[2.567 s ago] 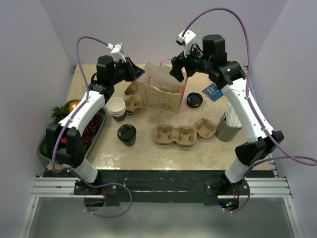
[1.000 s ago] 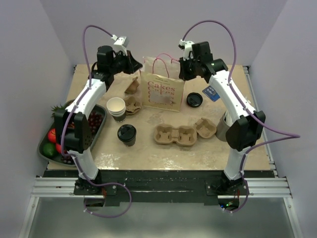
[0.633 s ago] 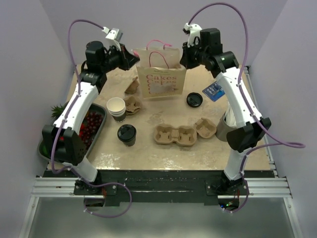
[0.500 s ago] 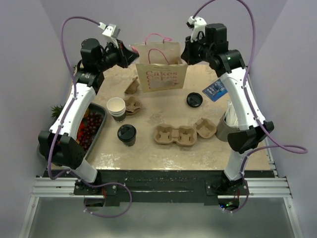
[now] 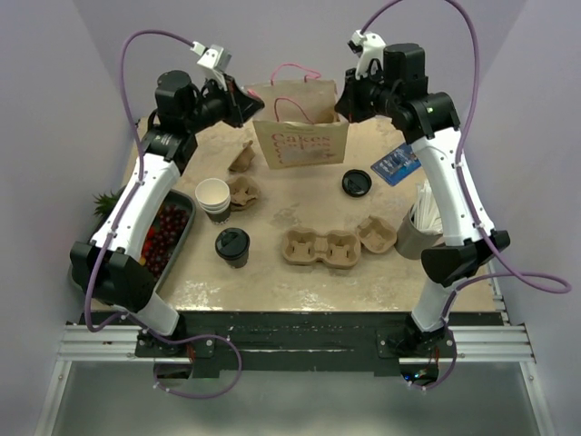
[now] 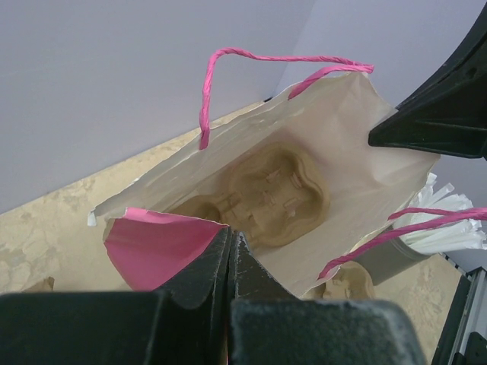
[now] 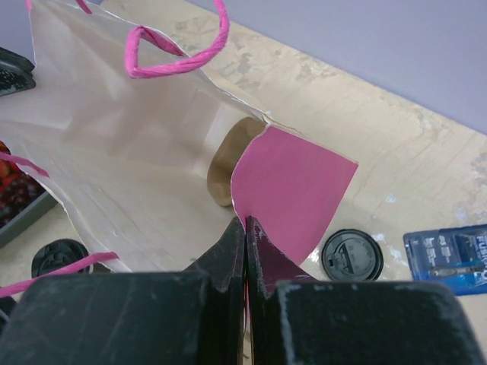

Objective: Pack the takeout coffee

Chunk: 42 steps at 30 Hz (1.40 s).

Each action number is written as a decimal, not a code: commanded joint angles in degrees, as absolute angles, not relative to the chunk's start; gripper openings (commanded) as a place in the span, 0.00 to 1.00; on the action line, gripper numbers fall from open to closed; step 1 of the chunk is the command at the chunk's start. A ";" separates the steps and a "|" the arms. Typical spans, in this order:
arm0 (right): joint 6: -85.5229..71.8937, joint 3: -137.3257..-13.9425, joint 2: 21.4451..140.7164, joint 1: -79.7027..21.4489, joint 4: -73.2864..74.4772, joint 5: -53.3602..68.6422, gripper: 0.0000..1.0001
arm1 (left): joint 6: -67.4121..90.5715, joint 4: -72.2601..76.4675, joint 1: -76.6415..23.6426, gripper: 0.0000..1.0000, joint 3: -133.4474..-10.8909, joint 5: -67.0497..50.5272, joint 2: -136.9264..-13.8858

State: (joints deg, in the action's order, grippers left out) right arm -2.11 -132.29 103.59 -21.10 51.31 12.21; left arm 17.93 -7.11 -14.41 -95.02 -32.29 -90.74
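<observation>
A: Two hands are pinching the paper bag (image 5: 301,136) by its rim. Over the last moments they have been carrying it up toward the top centre of the overhead frame, so it is now hanging between them rather than standing where it was.

B: Are both clamping down?

A: Yes. The left hand (image 6: 230,236) is squeezing fully closed on the pink fold of the rim, and the right hand (image 7: 245,224) is doing the same on the opposite fold. Between them the mouth is being stretched wide.

B: Is anything sitting inside?

A: A pulp carrier (image 6: 266,194) is lying at the bottom, as the left wrist view is showing. I am seeing no cup in it.

B: So where is the takeout coffee (image 5: 232,246)?

A: It is standing upright with its lid on, on the worktop (image 5: 272,282), lower left of centre in the overhead frame. That is just below the stacked cups (image 5: 214,198) and well apart from the bag. Nothing is touching it.

B: Meaning?

A: I am reading this as bag preparation: the opening is happening, but the packing itself is not starting yet. With both hands occupied, one will probably be needing to let go before the coffee is going anywhere.
</observation>
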 commanded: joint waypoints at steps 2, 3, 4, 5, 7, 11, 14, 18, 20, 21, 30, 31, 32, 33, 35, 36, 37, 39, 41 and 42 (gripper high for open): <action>-4.13 -129.73 101.16 -21.09 51.15 15.38 0.00 | 16.61 -7.82 -15.12 0.00 -96.59 -31.38 -89.82; -4.22 -129.38 101.25 -21.09 51.15 15.47 0.00 | 16.44 -7.91 -15.12 0.00 -96.42 -31.29 -89.91; -4.22 -129.03 101.34 -21.09 51.07 15.47 0.00 | 16.35 -8.00 -15.12 0.00 -96.24 -31.20 -90.00; -3.96 -127.72 101.42 -21.18 51.06 14.86 0.02 | 16.35 -8.26 -15.12 0.00 -95.28 -29.98 -90.26; -3.51 -126.22 102.73 -20.48 50.98 14.41 0.41 | 16.17 -8.53 -14.59 0.19 -94.05 -28.31 -90.70; -5.01 -128.40 105.64 -16.79 50.45 21.44 0.99 | 18.46 -7.12 -12.48 0.59 -95.08 -28.29 -92.89; -1.94 -131.74 105.82 -16.44 50.45 20.74 0.99 | 16.62 -5.63 -12.22 0.67 -96.50 -30.32 -92.90; 2.61 -128.24 103.37 -16.44 49.66 20.22 0.99 | 11.97 -5.37 -12.13 0.68 -95.19 -30.67 -92.73; 3.95 -125.34 101.87 -16.18 49.92 16.36 0.99 | 11.60 -4.75 -12.13 0.68 -93.96 -32.08 -92.55; 3.96 -124.55 101.43 -16.00 50.18 15.13 0.99 | 11.78 -4.22 -12.13 0.68 -93.96 -33.12 -92.81; 3.09 -116.11 95.63 -14.77 49.31 15.73 0.99 | 10.55 1.47 -14.15 0.83 -93.42 -32.35 -94.39; 2.12 -114.28 95.54 -14.77 49.31 16.34 0.98 | 10.46 1.93 -14.15 0.82 -94.30 -31.39 -95.61; 1.33 -113.21 95.45 -14.85 48.78 18.35 0.97 | 10.63 2.72 -14.15 0.82 -94.92 -30.07 -96.32; -1.20 -112.16 95.45 -14.77 48.34 19.15 0.97 | 11.94 3.42 -13.98 0.82 -95.44 -28.75 -97.11; -4.11 -110.39 96.06 -14.77 47.29 20.04 0.94 | 13.35 6.31 -13.45 0.79 -96.59 -27.77 -99.48; -4.65 -110.22 96.59 -14.77 47.02 21.87 0.93 | 14.66 6.94 -13.10 0.78 -97.29 -27.60 -100.54; -5.01 -110.48 97.72 -14.77 46.85 22.41 0.91 | 15.20 7.64 -13.01 0.76 -98.95 -27.68 -102.72; -5.89 -111.09 98.87 -14.77 46.15 23.29 0.88 | 15.38 8.09 -13.01 0.73 -101.41 -28.39 -105.37; -6.41 -112.49 100.54 -14.77 46.06 23.29 0.87 | 15.90 9.22 -13.01 0.72 -103.88 -29.44 -108.45; -6.50 -113.46 100.98 -14.85 45.79 23.47 0.87 | 15.73 9.49 -13.09 0.71 -104.50 -30.05 -109.41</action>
State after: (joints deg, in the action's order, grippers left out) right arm -3.40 -110.85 99.29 -14.87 48.69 20.60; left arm 14.31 3.92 -13.37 -99.44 -29.32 -106.04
